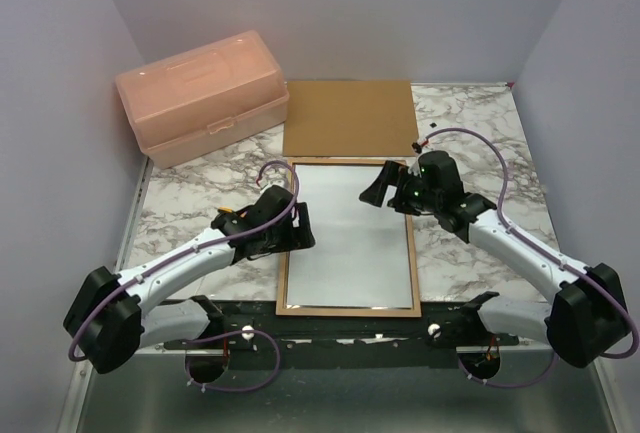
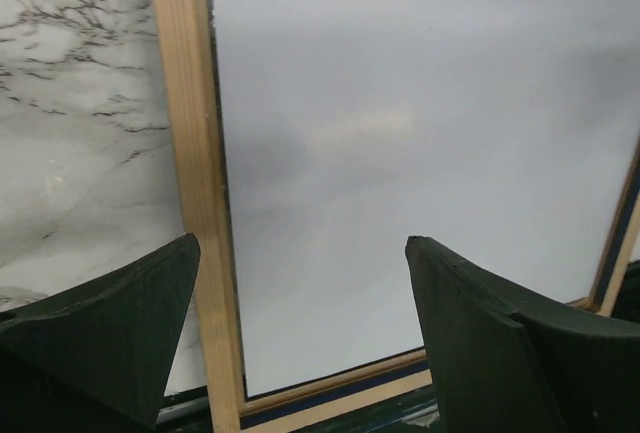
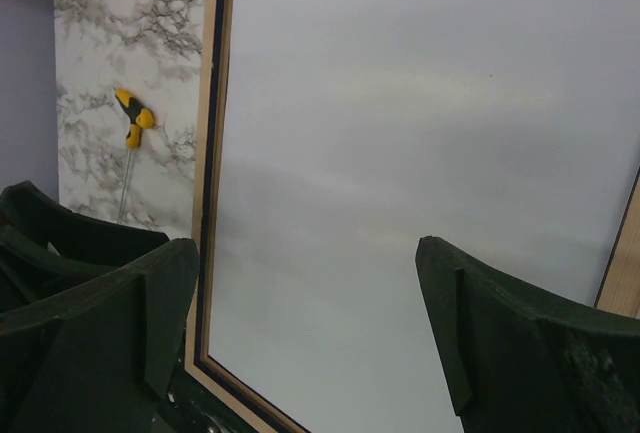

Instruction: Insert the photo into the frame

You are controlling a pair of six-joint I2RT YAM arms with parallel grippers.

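Note:
The frame point(image 1: 345, 310) lies flat at the table's middle, light wood side up. A plain white sheet point(image 1: 350, 263) fills its opening; no printed picture shows, so I cannot tell whether it is the photo face down. My left gripper point(image 1: 300, 225) is open and empty over the frame's left rail point(image 2: 195, 153), with its jaws astride the rail and the white sheet point(image 2: 400, 123). My right gripper point(image 1: 380, 188) is open and empty above the frame's far right part, over the white sheet point(image 3: 420, 133) near the rail point(image 3: 207, 153).
The brown backing board point(image 1: 348, 116) lies just beyond the frame's far end. A peach plastic box point(image 1: 200, 93) stands at the back left. Marble tabletop point(image 1: 480, 143) shows on both sides. A small yellow and black piece point(image 3: 133, 118) lies left of the frame.

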